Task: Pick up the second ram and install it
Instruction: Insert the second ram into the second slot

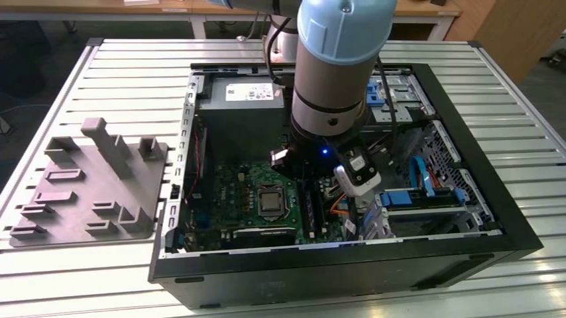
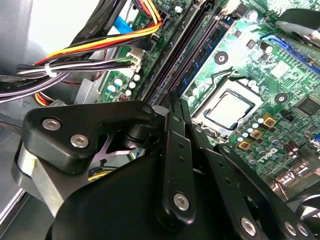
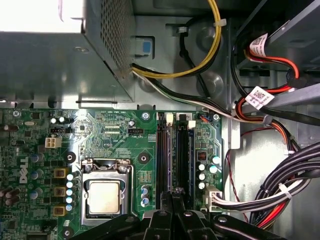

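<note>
My black metal pincer [image 3: 174,196] is clenched, fingertips together over the long black slots [image 3: 175,155] beside the square silver CPU [image 3: 104,197] on the green motherboard [image 3: 110,130].

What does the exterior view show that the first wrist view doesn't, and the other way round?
Exterior view: the whole case on the slatted table, a grey fixture beside it on that view's left, and the arm reaching down into the case.
First wrist view: the yellow cable, tagged red cables, and the gripper over the slots.
Both: the motherboard, its CPU socket and the power supply.
</note>
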`<state>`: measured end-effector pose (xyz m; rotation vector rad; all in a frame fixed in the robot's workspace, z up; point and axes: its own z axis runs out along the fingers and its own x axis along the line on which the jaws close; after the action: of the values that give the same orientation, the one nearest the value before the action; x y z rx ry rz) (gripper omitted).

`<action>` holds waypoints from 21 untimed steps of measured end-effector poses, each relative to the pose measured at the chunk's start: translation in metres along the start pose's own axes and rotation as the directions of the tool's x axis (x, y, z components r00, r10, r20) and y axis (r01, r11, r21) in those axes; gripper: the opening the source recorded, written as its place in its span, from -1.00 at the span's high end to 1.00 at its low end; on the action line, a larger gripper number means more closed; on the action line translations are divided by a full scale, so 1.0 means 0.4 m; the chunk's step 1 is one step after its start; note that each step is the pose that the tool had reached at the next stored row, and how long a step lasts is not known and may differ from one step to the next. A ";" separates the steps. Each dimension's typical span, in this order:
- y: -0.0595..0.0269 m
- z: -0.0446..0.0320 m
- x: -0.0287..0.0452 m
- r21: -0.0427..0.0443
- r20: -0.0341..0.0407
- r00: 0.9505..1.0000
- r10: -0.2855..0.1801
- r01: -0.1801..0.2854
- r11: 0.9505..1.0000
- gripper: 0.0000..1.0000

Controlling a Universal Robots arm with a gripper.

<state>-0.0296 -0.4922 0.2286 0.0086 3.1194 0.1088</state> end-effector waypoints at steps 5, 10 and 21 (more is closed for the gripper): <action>0.000 0.003 0.000 0.000 0.000 1.000 -0.003 0.003 1.000 0.77; 0.000 0.005 0.001 0.000 0.000 1.000 -0.006 0.006 1.000 0.77; 0.000 0.008 0.002 0.000 -0.001 1.000 -0.009 0.009 1.000 0.77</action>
<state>-0.0305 -0.4921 0.2256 -0.0054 3.1197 0.1092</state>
